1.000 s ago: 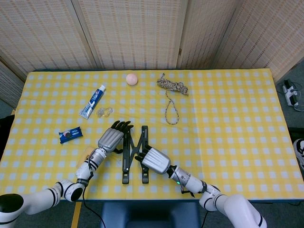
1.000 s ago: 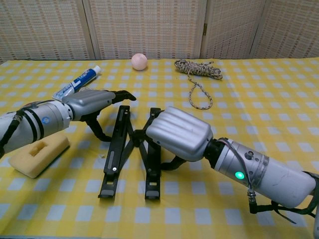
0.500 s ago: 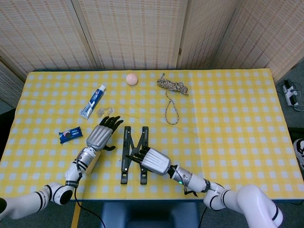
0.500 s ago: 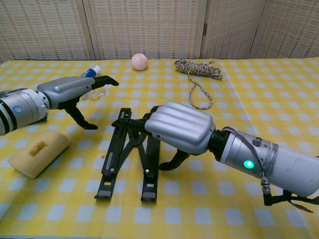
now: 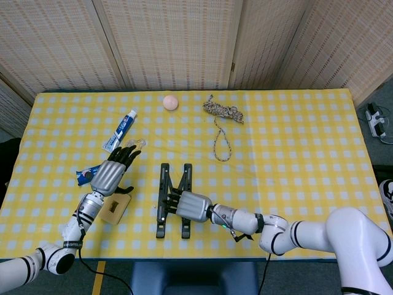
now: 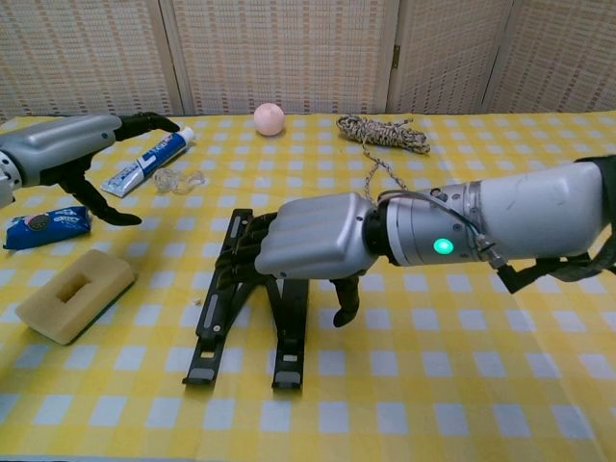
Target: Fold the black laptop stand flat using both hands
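The black laptop stand (image 5: 164,200) lies on the yellow checked table, its two long rails (image 6: 214,318) nearly parallel and joined by cross links. My right hand (image 5: 194,206) sits over the middle of the stand, fingers (image 6: 243,252) curled over the cross links, thumb hanging down beside the right rail. My left hand (image 5: 110,174) hovers well to the left of the stand, fingers spread and holding nothing; in the chest view the left hand (image 6: 82,154) is raised above the table at the far left.
A yellow sponge (image 6: 72,295) lies left of the stand, to the right of the left forearm. A blue cookie pack (image 6: 43,224), a toothpaste tube (image 5: 121,130) and a clear plastic piece (image 6: 178,180) lie further back. A pink ball (image 5: 171,102) and a coiled rope (image 5: 222,117) sit at the back.
My left hand has moved up and away from the stand's left rail, to the left. My right hand has slid leftward onto the stand's middle links.
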Controlling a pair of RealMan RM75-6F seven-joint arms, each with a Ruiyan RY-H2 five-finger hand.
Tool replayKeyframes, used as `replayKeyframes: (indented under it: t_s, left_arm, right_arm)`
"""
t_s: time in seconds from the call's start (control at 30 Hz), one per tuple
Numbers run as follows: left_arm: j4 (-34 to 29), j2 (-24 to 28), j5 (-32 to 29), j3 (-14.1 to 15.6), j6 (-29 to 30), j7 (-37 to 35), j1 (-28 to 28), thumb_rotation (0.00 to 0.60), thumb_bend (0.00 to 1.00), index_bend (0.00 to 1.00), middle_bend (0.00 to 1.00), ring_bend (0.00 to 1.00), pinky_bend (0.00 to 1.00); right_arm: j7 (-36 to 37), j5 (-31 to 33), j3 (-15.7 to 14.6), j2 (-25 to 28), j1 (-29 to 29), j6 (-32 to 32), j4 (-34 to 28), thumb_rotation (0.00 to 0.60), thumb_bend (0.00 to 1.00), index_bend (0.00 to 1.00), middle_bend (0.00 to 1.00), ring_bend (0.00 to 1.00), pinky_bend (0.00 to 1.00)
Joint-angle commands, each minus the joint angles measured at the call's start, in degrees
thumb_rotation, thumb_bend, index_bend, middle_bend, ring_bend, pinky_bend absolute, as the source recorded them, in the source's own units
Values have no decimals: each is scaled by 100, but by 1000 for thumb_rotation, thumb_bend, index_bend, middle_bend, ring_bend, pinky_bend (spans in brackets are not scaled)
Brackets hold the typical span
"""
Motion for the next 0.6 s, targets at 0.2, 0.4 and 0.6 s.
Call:
replayKeyframes:
  t_s: [0.2, 0.4, 0.6]
  left_arm:
    - [92, 31, -35, -24, 4, -189, 67, 600, 210, 0, 0, 0, 0]
    - [188, 41, -23, -24, 0, -343, 110, 600, 210, 0, 0, 0, 0]
    - [303, 25, 9, 2, -17, -436, 142, 600, 210, 0, 0, 0, 0]
  right_arm:
    - [-267, 191, 109, -234, 300, -334, 273, 600, 182, 0, 0, 21, 13]
    - [-252, 199, 97, -446, 438, -426, 508, 600, 183, 0, 0, 17, 13]
    - [-228, 246, 88, -547, 572, -569, 652, 600, 183, 0, 0, 22, 13]
